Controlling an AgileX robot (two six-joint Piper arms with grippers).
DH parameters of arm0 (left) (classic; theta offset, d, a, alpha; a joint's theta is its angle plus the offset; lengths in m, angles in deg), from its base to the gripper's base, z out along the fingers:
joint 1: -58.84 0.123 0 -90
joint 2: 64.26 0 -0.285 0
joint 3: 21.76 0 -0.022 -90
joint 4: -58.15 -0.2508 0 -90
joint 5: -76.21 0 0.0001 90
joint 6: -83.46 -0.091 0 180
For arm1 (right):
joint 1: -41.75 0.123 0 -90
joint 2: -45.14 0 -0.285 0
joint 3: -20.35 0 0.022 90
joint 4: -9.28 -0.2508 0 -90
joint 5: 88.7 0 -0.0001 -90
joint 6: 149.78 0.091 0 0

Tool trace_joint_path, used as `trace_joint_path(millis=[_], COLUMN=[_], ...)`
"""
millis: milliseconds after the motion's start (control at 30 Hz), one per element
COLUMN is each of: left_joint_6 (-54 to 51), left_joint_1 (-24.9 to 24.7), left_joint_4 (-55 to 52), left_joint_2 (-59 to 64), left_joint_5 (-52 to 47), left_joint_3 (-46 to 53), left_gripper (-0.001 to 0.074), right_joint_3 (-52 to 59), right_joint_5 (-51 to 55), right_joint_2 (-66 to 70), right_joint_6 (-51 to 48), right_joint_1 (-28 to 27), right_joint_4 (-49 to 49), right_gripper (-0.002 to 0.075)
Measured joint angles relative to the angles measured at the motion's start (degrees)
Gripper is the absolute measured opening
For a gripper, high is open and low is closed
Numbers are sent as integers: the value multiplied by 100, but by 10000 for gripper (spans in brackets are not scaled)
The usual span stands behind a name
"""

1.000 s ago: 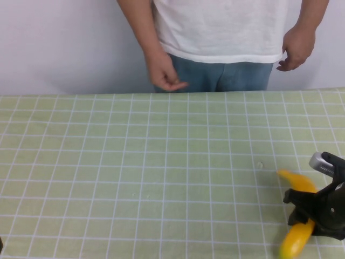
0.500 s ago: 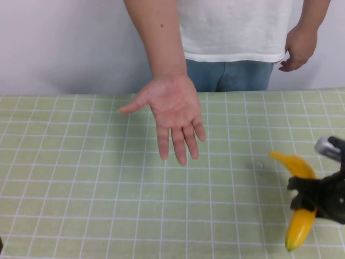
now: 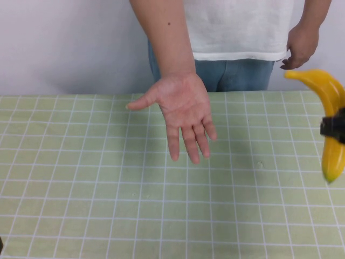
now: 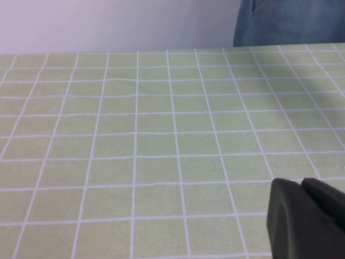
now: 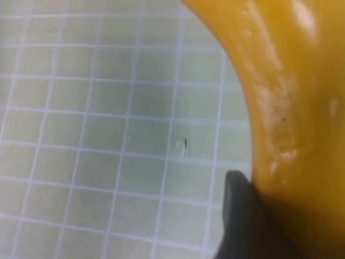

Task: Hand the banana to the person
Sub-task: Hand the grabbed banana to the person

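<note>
The yellow banana hangs in the air at the table's right edge, stem end up and toward the person. My right gripper is shut on its middle, and only part of it shows in the high view. In the right wrist view the banana fills the right side of the frame beside one dark finger. The person, in a white T-shirt and jeans, stands behind the table with an open hand held palm up over it, well to the left of the banana. My left gripper is shut and empty, low over the table.
The table has a light green cloth with a white grid. A small mark lies on the cloth below the banana. The person's other hand hangs by the hip behind the far edge.
My right gripper has lifted the banana off the table, up and toward the far side. The person's open hand has come out over the table and now reaches slightly further right.
</note>
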Motion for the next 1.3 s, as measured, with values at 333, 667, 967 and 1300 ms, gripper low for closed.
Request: trace_joint_path(millis=[333,667,967,1300], left_joint_6=[0,0,0,0], left_joint_1=[0,0,0,0], left_joint_4=[0,0,0,0], left_joint_2=[0,0,0,0], left_joint_5=[0,0,0,0], left_joint_3=[0,0,0,0], left_gripper=[-3,-3,-3,-3], right_joint_3=[-2210,-4136,-4895,-4895], right_joint_5=[1674,2345,2639,2573], right_joint_2=[826,2153,3272,3398], right_joint_6=[-2571,-2713,-2747,-2280], right_joint_1=[179,1965,2753,2859], right_joint_4=[-631,694,1122,1516], right_gripper=[0,0,0,451])
